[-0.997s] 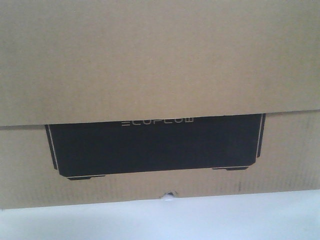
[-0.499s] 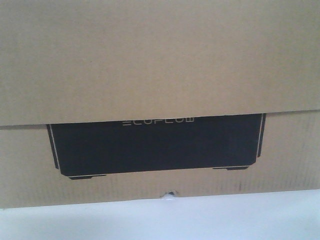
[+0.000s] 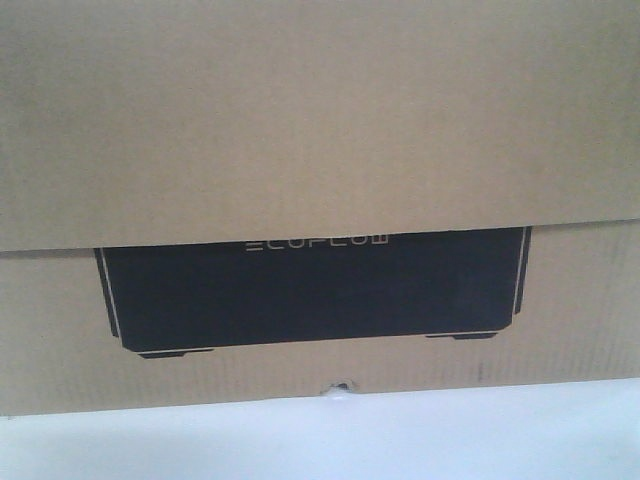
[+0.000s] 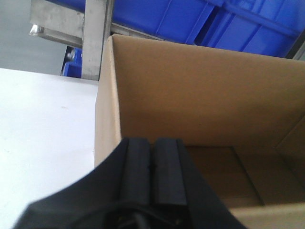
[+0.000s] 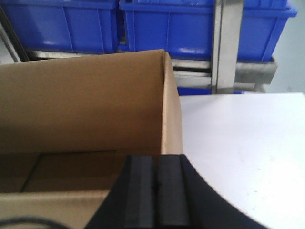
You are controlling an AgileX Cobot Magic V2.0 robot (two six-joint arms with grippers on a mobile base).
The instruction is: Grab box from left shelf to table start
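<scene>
The box (image 3: 320,120), brown cardboard with a black "ECOFLOW" panel and a small notch in its bottom edge, fills the front view and rests on the white table (image 3: 400,440). Seen from the left wrist, the box (image 4: 190,95) is open-topped, and my left gripper (image 4: 152,143) hovers just inside its near left corner, pads pressed together with nothing between them. My right gripper (image 5: 156,160) is likewise shut, at the near right corner of the box (image 5: 81,105), close beside the side wall's top edge. The left shelf (image 4: 93,43) stands right behind the box.
Blue plastic bins (image 4: 181,19) sit on the steel rack behind the carton, also seen from the right wrist as blue bins (image 5: 167,28) with an upright post (image 5: 228,47). White tabletop shows to the left (image 4: 43,133) and right (image 5: 238,143) of the box.
In the front view the box has crept very slightly to the right and up; otherwise nothing differs.
</scene>
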